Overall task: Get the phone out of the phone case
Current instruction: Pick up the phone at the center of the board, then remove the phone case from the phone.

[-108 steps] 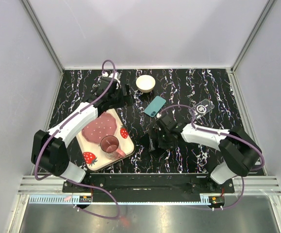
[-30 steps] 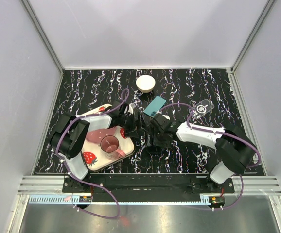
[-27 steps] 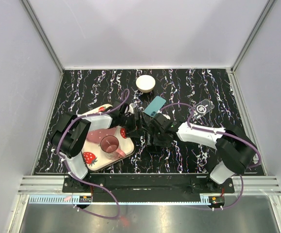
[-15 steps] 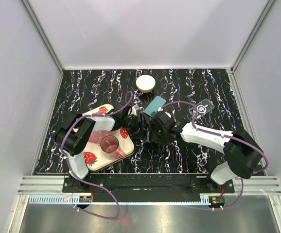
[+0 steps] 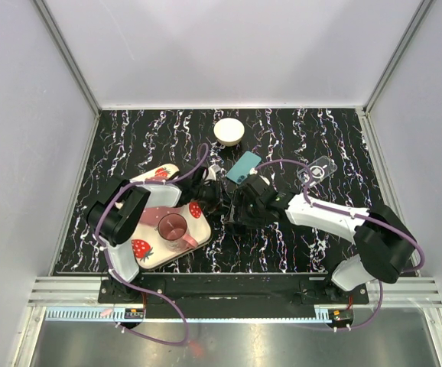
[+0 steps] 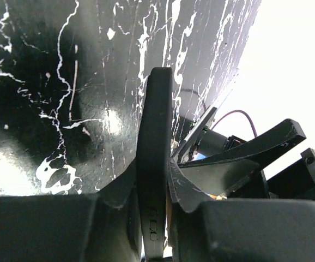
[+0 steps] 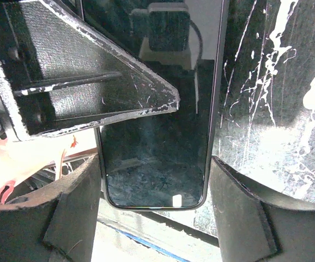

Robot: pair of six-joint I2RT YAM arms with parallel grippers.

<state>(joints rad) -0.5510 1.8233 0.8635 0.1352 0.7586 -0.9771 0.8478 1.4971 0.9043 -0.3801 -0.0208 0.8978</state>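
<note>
A black phone (image 7: 156,147), screen up and with a dark case rim round it, hangs above the marbled table between both grippers. My right gripper (image 7: 155,169) is shut across its width, a finger on each long side. My left gripper (image 6: 155,229) is shut across its thickness. In the left wrist view the phone (image 6: 154,142) shows edge-on between the jaws. One left finger (image 7: 92,82) lies on the glass. From above, the left gripper (image 5: 222,200) and right gripper (image 5: 238,206) meet mid-table and hide the phone. I cannot tell the case from the phone.
A strawberry-print tray (image 5: 154,243) with a pink cup (image 5: 173,227) lies left of the grippers. Behind them lie a teal phone-shaped item (image 5: 244,167), a cream bowl (image 5: 228,131) and a clear ringed item (image 5: 318,170).
The left arm swung in from the back near the bowl to the right gripper. Over the last second its jaws closed on the phone, and the right gripper shifted slightly toward the back.
</note>
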